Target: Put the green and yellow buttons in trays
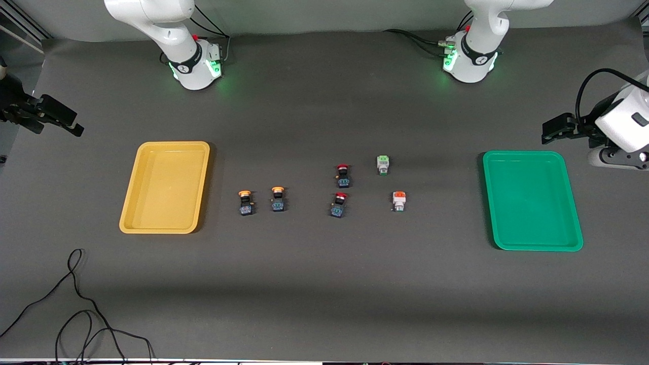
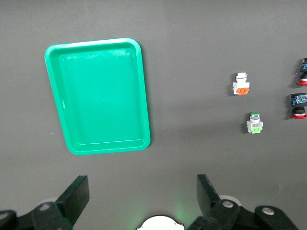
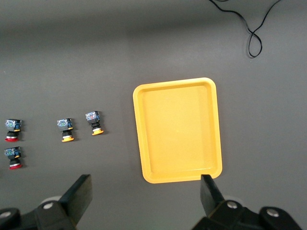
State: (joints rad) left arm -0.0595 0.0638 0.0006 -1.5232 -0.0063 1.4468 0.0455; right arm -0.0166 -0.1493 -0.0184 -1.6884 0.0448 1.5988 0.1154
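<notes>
The yellow tray (image 1: 165, 187) lies toward the right arm's end of the table and the green tray (image 1: 532, 200) toward the left arm's end. Between them stand two yellow-capped buttons (image 1: 246, 202) (image 1: 277, 198), a white-grey button with a green top (image 1: 383, 165) and one with an orange top (image 1: 399, 201). My left gripper (image 1: 550, 132) hangs open and empty up by the green tray (image 2: 98, 96). My right gripper (image 1: 73, 124) hangs open and empty up by the yellow tray (image 3: 177, 129). The left wrist view shows the white-grey buttons (image 2: 241, 84) (image 2: 254, 122). The right wrist view shows the yellow-capped ones (image 3: 65, 129) (image 3: 94, 122).
Two red-capped switches (image 1: 343, 175) (image 1: 338, 205) stand between the yellow-capped and white-grey buttons. A loose black cable (image 1: 76, 304) lies near the front camera at the right arm's end. Both trays hold nothing.
</notes>
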